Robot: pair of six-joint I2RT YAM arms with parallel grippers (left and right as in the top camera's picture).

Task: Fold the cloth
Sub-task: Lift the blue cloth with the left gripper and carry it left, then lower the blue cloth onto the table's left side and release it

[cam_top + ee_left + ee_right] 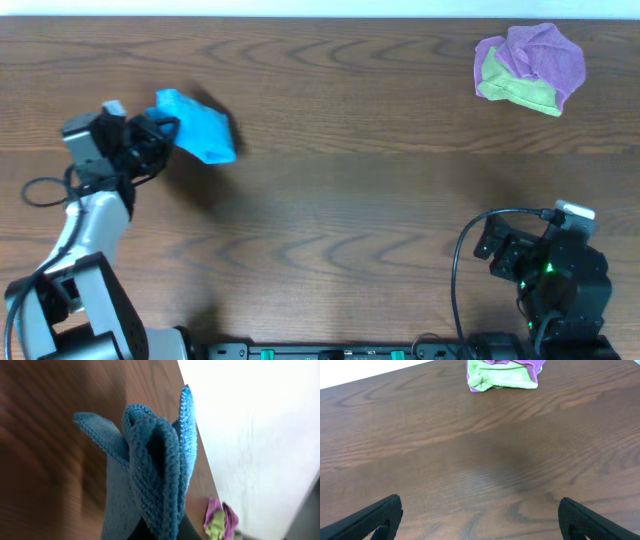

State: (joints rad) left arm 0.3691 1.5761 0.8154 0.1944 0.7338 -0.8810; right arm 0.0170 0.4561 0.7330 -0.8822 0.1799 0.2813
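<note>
left tool [163, 128] clamped tight on bunched turquoise-blue microfibre cloth [203, 131], cloth held just above the dark wooden desk [340, 200], far-left area. right tool [480, 519] fully apart, gripping nothing, well above bare desk.

Open table [340, 200] between my arms: free passage. Ahead of my spread right gripper [480, 512], the only obstacles are the purple cloth [545, 52] and green cloth [520, 92], heaped together near the far edge. The cloth [200, 128], bunched in my left gripper [165, 128], crowds that side.
</note>
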